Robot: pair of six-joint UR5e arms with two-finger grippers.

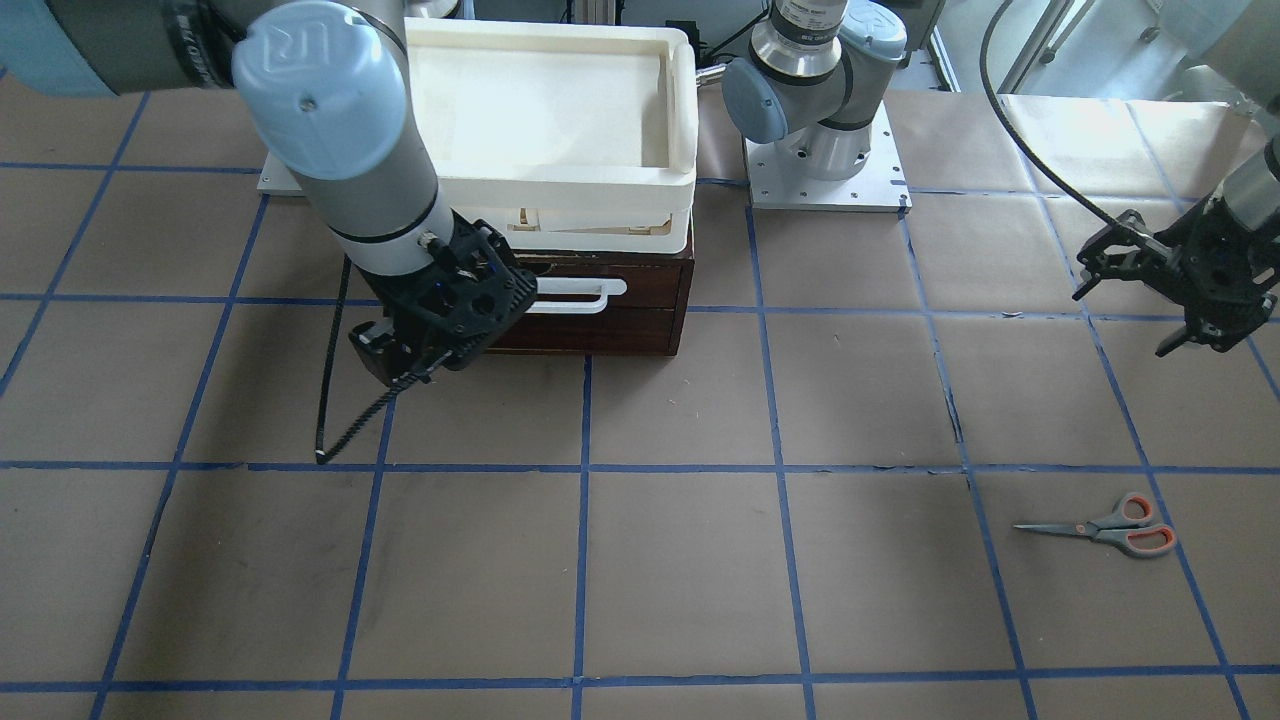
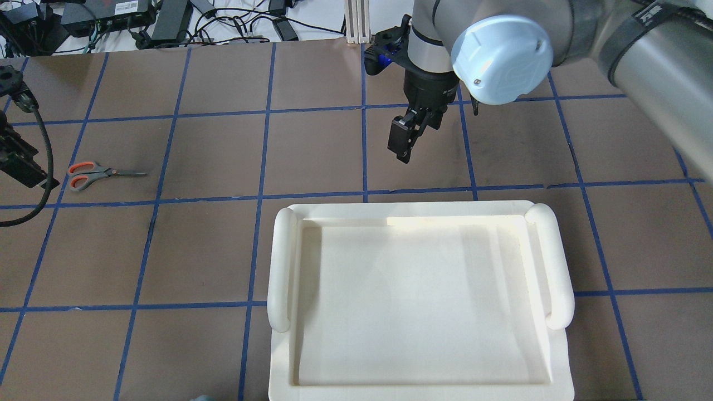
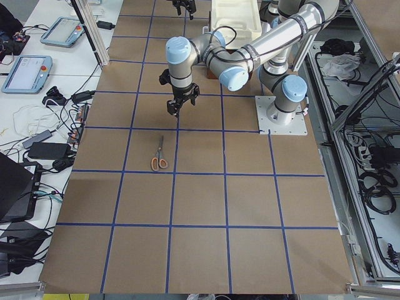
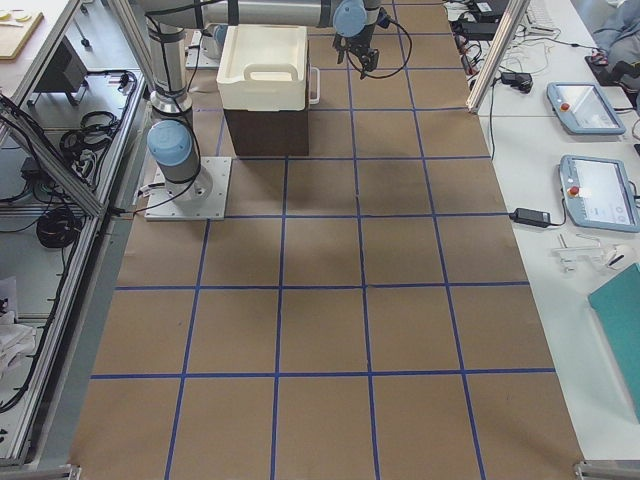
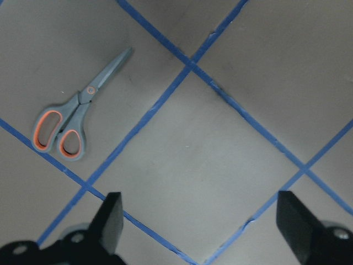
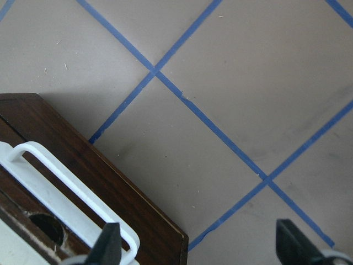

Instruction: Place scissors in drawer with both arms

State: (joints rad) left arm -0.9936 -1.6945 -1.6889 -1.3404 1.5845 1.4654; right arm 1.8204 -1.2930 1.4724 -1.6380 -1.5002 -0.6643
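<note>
While the drawer [image 1: 610, 330] is seen shut at the robot-side edge of the worktop [image 1: 680, 560], its white handle [image 1: 600, 288] just beside the spread right claw [image 6: 199, 243], the scissors [image 1: 1105, 528] are found flat nearer the operators' edge, close to the spread left claw [image 5: 202, 223]. Gripping the handle is judged next; pulling room is offered toward the operators' edge.

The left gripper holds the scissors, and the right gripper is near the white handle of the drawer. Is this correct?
Not quite. The left gripper is open and empty; the scissors lie flat on the table, apart from it, as the left wrist-mounted view shows. The right gripper is indeed near the white handle of the drawer.
</note>
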